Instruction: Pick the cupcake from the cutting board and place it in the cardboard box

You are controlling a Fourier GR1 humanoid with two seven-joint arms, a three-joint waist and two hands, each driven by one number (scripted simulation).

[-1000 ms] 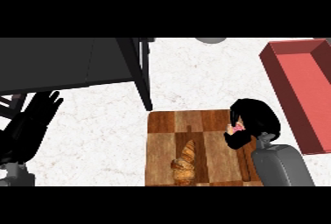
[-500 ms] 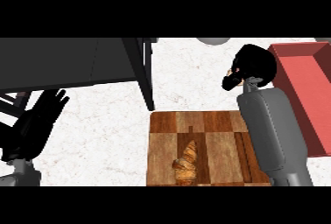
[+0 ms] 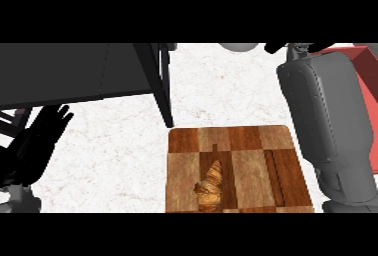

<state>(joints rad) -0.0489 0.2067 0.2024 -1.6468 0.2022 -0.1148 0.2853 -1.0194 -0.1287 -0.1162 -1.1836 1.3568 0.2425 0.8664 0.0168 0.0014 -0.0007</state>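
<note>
The wooden cutting board [image 3: 258,145] lies at the lower middle with only a croissant [image 3: 210,182] on it. No cupcake shows anywhere. My right forearm [image 3: 328,115] stretches up the right side, just right of the board. Only black bits of my right hand [image 3: 284,47] show at the top edge, beside the red box [image 3: 362,65], whose corner sits at the upper right. Whatever that hand holds is hidden. My left hand [image 3: 37,145] rests open at the left edge with its fingers up.
A large dark appliance [image 3: 74,70] with a black front edge [image 3: 164,85] fills the upper left, reaching down to the board's far left corner. A grey round object [image 3: 236,46] peeks in at the top. White marbled counter [image 3: 221,90] lies between the appliance and my right arm.
My right arm has lifted off the board and reached away toward the red box, carrying the hand up past the view's top edge. The pink thing it held no longer shows. Left hand barely moved.
</note>
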